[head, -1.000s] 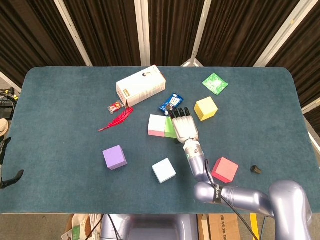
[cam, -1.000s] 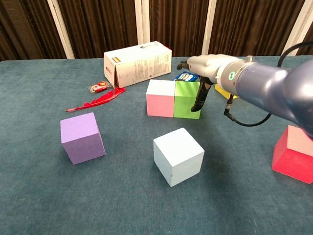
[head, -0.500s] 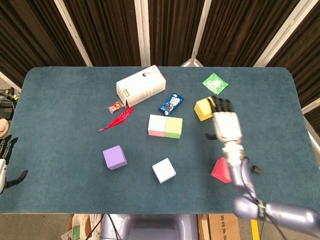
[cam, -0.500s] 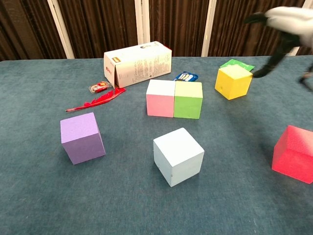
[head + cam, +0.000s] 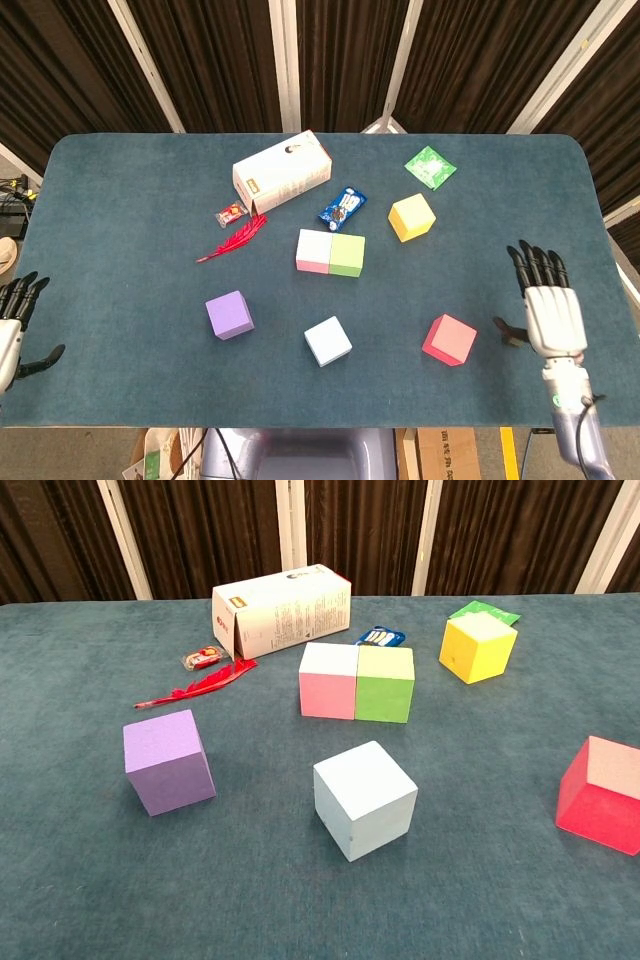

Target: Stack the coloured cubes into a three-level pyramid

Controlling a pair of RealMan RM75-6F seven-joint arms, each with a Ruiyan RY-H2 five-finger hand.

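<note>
1. The desk (image 5: 120,220) carries six cubes, and only two are placed: the pink cube (image 5: 313,250) and green cube (image 5: 347,255) touch side by side near the middle, the start of a bottom row.
2. The step in hand, by this layout, is a third base cube. The yellow cube (image 5: 412,217) sits just right of the green one and up a little, so it is the nearest candidate. It should go flush against the green face, square to the row, or the upper levels will sit crooked.
3. The purple cube (image 5: 229,314), pale blue cube (image 5: 328,340) and red cube (image 5: 449,338) lie apart in front, none touching another. They can serve the two upper levels.
4. The right hand (image 5: 545,305) hovers at the right desk edge, fingers spread, holding nothing, near the red cube.
5. The left hand (image 5: 12,322) shows only partly at the left frame edge, fingers apart, empty.
6. Neither hand appears in the chest view.
7. A small dark thing beside the right thumb is too small to identify.
</note>
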